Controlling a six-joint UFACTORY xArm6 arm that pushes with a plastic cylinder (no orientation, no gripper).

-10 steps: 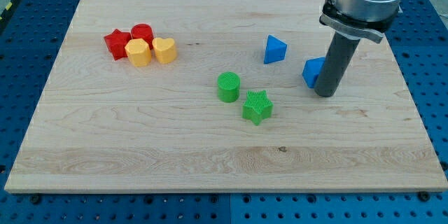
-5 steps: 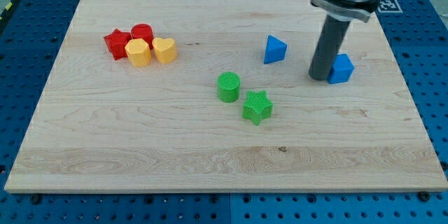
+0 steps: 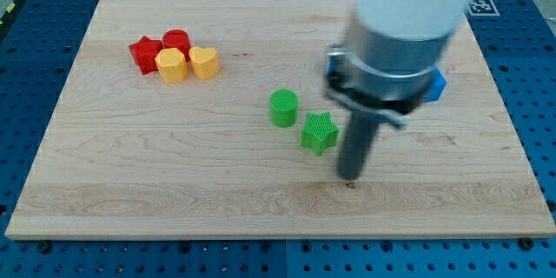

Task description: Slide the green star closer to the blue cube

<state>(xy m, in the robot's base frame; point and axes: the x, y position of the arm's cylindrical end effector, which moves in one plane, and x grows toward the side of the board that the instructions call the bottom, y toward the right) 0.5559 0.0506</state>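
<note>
My tip point(image 3: 349, 177) planted on the wooden board point(image 3: 174, 191), toward the view's bottom, just to the view's right of the green star point(image 3: 319, 132) and a little lower. Near the star, apparently with a thin gap, though motion blur on the rod makes contact hard to rule out. No jaws to open or shut: a bare rod, holding nothing, touching only the board as far as can be told.

Green star lying flat near the board's middle, just beside the green cylinder point(image 3: 282, 107) at its upper left, apart or barely touching. Blue cube point(image 3: 433, 85) toward the view's right, mostly hidden behind the arm's body, only a corner showing. Another blue block likely concealed behind the arm as well.

Likely handling: small, light, rigid plastic, ridged top, sliding easily on smooth wood; prone to spin if struck off-centre on one of its points. Best contact judged to be a notch on the star's left or lower-left side, pushing up and to the view's right toward the cube. Present tip position sits on the wrong side for that.

Far left: red star point(image 3: 143, 53), red cylinder point(image 3: 177, 41), yellow hexagonal block point(image 3: 171, 66) and yellow heart point(image 3: 204, 62), clustered, well apart from the work.
</note>
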